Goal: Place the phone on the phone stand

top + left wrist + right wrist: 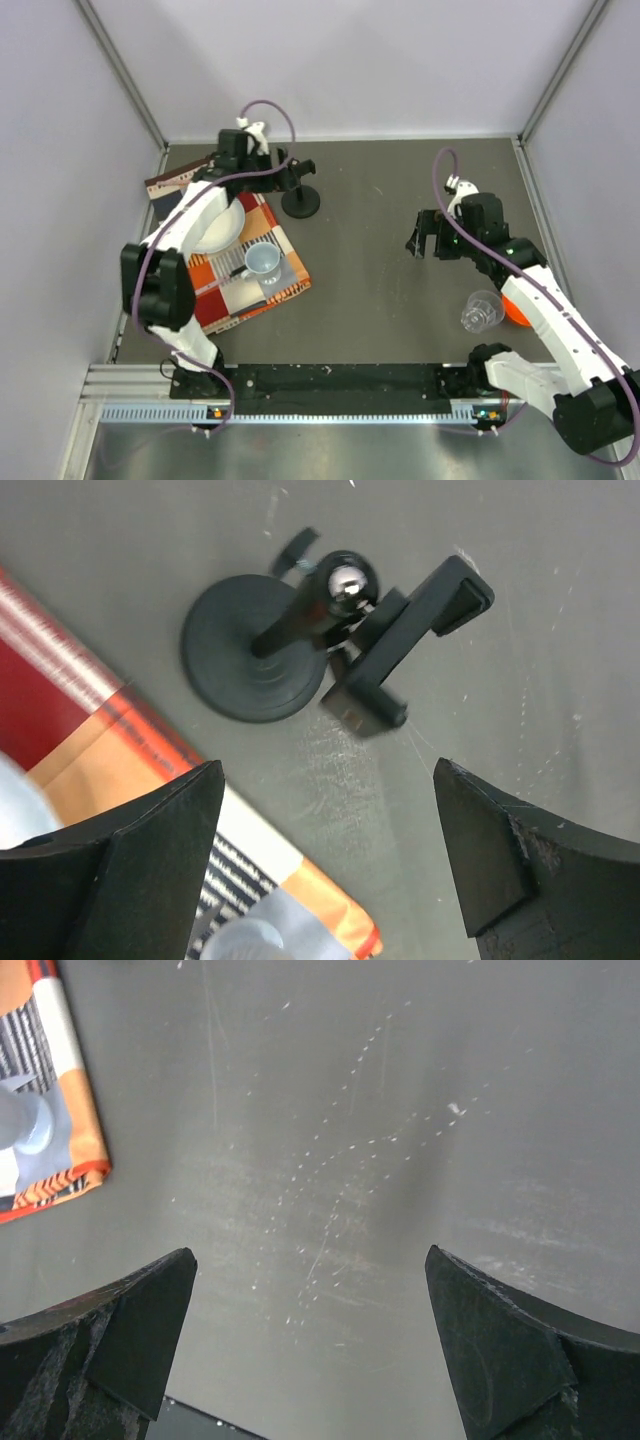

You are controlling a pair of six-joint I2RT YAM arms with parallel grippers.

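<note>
the left gripper, fingers wide and empty, hovers over the phone stand, the right gripper gapes wide over the table, and the phone looks to be the dark slab beside the checked cloth.

This is a robotics lab cell, not a lived-in room. A scuffed dark grey worktop is boxed in by plain pale walls, with bare metal struts running to its far corners. Two white-and-black arms, left and right, trail purple cables from a slotted aluminium rail along the near edge.
</note>
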